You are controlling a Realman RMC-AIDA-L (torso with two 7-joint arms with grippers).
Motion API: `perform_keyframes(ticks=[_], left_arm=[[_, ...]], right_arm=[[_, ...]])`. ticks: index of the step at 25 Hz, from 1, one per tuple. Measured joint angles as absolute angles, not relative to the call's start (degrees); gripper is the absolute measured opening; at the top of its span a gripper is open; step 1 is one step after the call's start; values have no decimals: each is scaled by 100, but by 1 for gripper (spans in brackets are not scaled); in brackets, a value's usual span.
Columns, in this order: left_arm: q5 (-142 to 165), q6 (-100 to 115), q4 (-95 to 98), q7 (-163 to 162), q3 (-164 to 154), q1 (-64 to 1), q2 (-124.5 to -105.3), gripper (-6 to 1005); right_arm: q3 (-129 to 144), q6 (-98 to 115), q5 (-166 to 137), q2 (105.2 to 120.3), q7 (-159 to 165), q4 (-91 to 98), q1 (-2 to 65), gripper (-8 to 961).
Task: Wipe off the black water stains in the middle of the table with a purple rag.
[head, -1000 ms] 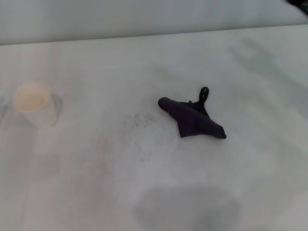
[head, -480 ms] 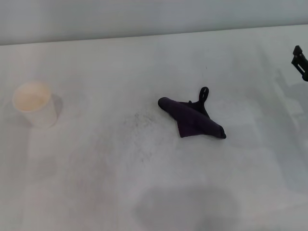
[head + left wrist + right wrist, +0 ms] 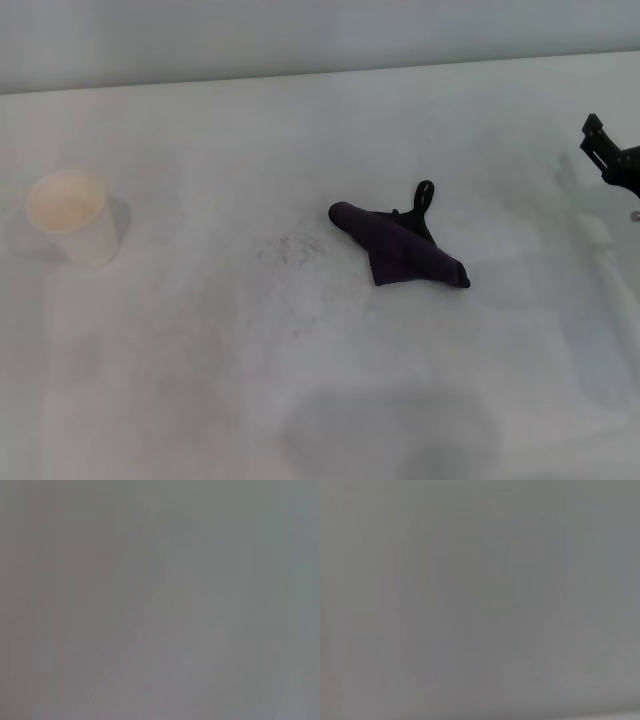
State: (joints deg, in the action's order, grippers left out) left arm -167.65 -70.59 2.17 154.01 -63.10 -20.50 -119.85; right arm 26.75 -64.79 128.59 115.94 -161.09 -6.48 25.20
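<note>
A white paper cup [image 3: 72,228] is standing upright on the table [image 3: 200,400], well to the left of the purple rag [image 3: 400,247]. Between the cup and the rag, just left of the rag, a faint grey speckled smudge [image 3: 293,250] is showing on the white surface. The rag is lying bunched near the middle of the table, its small black loop [image 3: 424,196] pointing toward the far edge. The round black blot named in the task is not showing anywhere around the rag. Well to the right of the rag and slightly farther back, my right gripper [image 3: 610,160] is showing at the edge of the head view, apart from the rag; I cannot tell whether it is released or clenched. My left gripper is out of view. Both wrist views are showing only plain grey.
</note>
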Motion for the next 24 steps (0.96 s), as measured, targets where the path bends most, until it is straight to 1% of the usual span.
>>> perform_keyframes(ticks=[15,24], left_arm=[[-16781,-6786,241,15397,-6309,-2264,-11954,895],[-16781,-6608,245,15410,-6311,-2371,-11951,893]], right_arm=[[2592,-5707,12832,11612,-15523,-723,2737,869],[2609,-5696,12832,11603,-15505,-664,2802,869]])
